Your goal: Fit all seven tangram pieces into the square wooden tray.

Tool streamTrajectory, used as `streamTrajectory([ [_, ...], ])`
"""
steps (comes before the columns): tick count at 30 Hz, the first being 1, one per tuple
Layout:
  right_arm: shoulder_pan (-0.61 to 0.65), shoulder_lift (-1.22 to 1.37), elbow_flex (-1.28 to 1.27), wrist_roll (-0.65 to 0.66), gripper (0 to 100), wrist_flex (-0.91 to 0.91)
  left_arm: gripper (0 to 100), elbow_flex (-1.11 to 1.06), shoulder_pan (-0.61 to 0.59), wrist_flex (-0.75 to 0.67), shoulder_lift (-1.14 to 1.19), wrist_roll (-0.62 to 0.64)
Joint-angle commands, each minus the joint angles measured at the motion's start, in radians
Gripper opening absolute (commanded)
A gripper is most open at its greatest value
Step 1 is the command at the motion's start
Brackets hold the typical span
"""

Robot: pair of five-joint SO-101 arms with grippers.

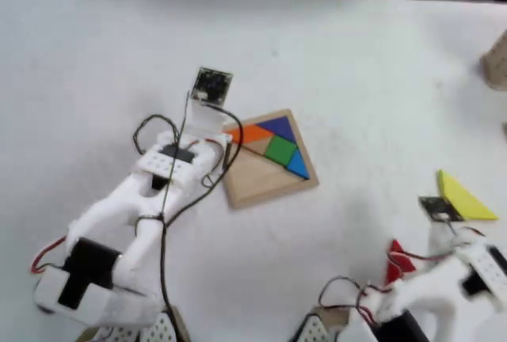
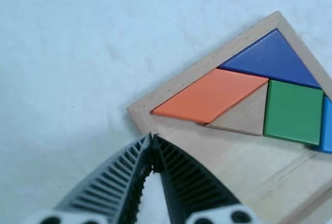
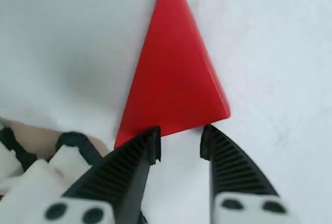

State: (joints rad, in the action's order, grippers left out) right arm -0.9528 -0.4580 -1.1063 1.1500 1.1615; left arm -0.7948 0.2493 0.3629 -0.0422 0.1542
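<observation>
The red triangle (image 3: 174, 73), flat on the table (image 1: 356, 57) at the high view's lower right, looks light, stiff and slick; the right claw (image 3: 180, 140), open at its base, should pinch its edges.

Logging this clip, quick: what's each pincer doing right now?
Left pincer: closed, empty, by the wooden tray corner.
Right pincer: open, at the red triangle edge, not gripping it.
</observation>
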Motion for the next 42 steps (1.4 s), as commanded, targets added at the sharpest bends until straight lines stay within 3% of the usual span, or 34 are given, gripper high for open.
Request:
streamTrajectory([
  [1,0.111,0.005,-0.005,-0.114,12.8,-0.064,3,0.06,-0.012,-0.026,-0.008,-0.029],
  [6,0.252,0.012,0.075,-0.287,12.9,-0.062,3,0.06,-0.012,-0.026,-0.008,-0.029],
  [16,0.4,0.013,0.242,-0.605,13.3,-0.051,3,0.061,-0.012,-0.026,-0.008,-0.029],
  [24,0.401,0.002,0.201,-0.62,28.3,0.061,3,0.063,-0.012,-0.026,-0.008,-0.029],
  [31,0.41,0.013,0.08,-0.678,28.5,-0.143,3,0.063,-0.012,-0.026,-0.008,-0.029],
  [37,0.418,0.015,0.072,-0.675,28.5,-0.139,3,0.061,-0.012,-0.026,-0.008,-0.029],
  [42,0.498,0.025,0.064,-0.68,28.6,-0.134,3,0.061,-0.012,-0.026,-0.008,-0.029],
])
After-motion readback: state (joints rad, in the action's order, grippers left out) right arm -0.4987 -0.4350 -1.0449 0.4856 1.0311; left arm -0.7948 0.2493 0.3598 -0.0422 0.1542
